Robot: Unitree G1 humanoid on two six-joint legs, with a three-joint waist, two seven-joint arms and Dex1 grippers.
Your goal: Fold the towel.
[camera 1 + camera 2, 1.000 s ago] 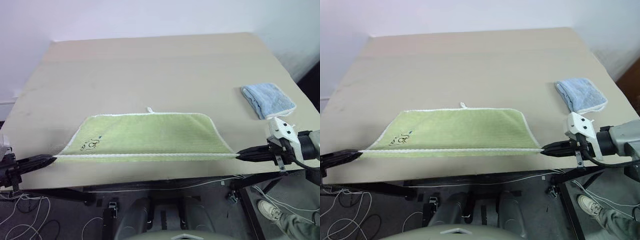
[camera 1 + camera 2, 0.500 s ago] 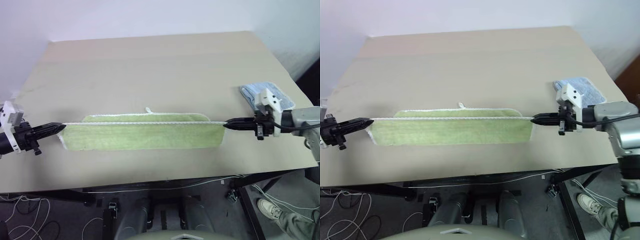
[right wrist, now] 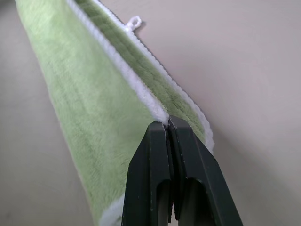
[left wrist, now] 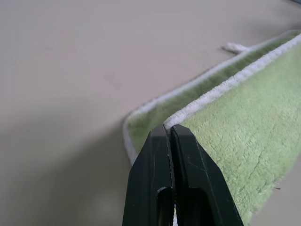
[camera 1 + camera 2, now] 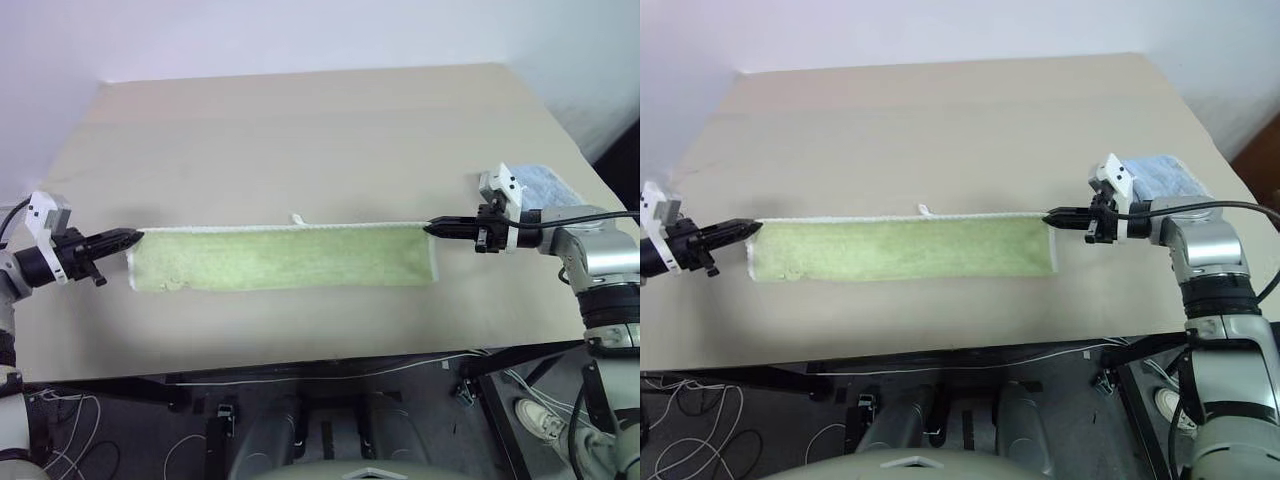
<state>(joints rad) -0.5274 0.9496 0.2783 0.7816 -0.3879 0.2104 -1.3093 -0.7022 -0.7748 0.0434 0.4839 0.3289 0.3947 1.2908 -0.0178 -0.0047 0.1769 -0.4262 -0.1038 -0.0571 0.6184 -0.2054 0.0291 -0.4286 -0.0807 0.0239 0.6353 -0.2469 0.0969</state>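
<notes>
I see a light green towel (image 5: 280, 258) edged in white stitching, white loop (image 5: 297, 218) — on a plain beige table (image 5: 300, 130). Black fingers (image 4: 157, 188); a light blue cloth (image 5: 1160, 175) — pale-rimmed.

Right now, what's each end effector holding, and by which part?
Both hold the towel: left end effector and right end effector each pinch an end of its white-edged upper hem.
</notes>
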